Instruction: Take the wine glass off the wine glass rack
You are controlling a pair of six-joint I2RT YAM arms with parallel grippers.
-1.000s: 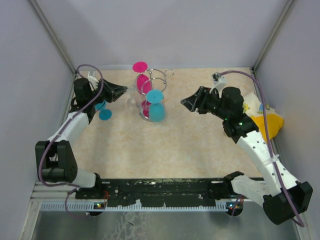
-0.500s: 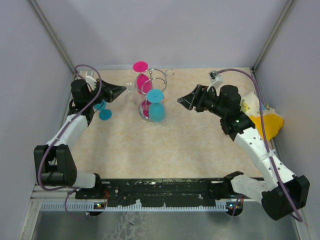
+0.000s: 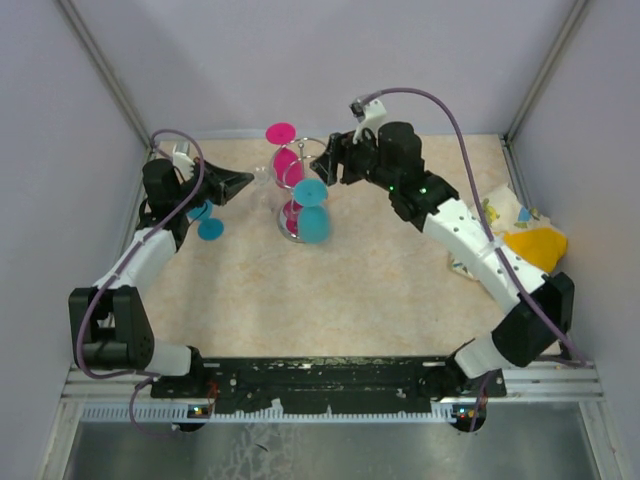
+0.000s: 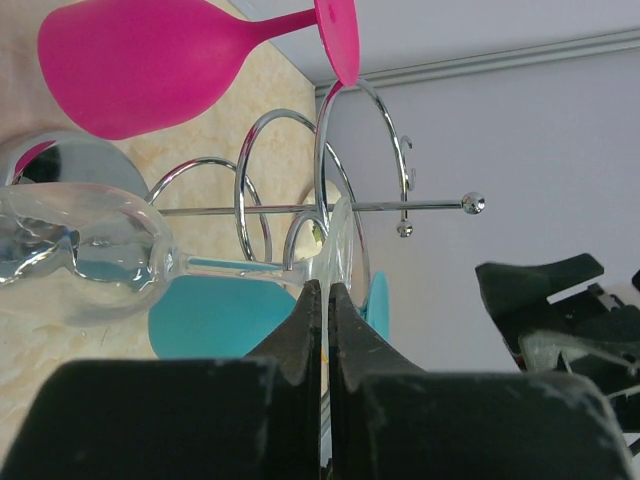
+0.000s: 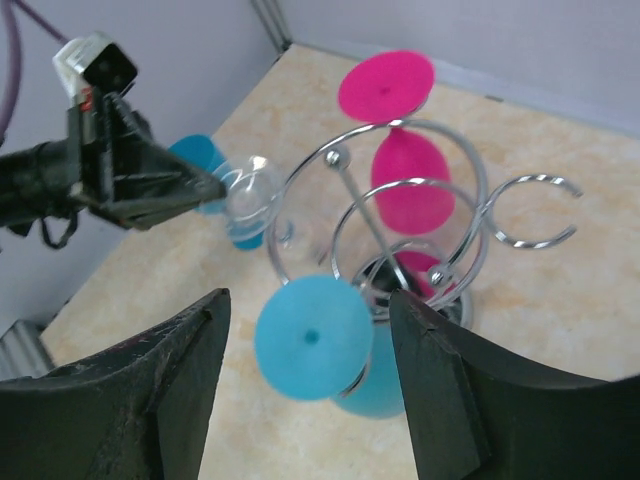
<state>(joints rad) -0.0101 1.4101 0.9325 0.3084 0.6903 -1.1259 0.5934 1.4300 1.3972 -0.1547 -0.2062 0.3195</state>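
The clear wine glass hangs upside down at the left flank of the wine glass rack, its rounded see-through bowl pointing down and its thin stem running up to the foot. The left pincer is clamped on the rim of the glass's flat foot, its two dark fingers pressed nearly together with the transparent disc edge-on between them. A small curl of bright wire shows right by the stem near the foot; whether it touches the glass cannot be told. The rack is polished chrome: a mirror-like round base, a slim post, a straight rod ending in a little ball, and sweeping spiral hoops. An opaque pink glass and a teal glass hang in it, smooth and matte like plastic, their round feet uppermost. The right pincer hovers above the rack with its broad black fingers spread wide, touching nothing. The worktop is a mottled beige, stone-like sheet. A second teal glass rests on it beside the left arm, and a yellow cloth lies at the right edge.
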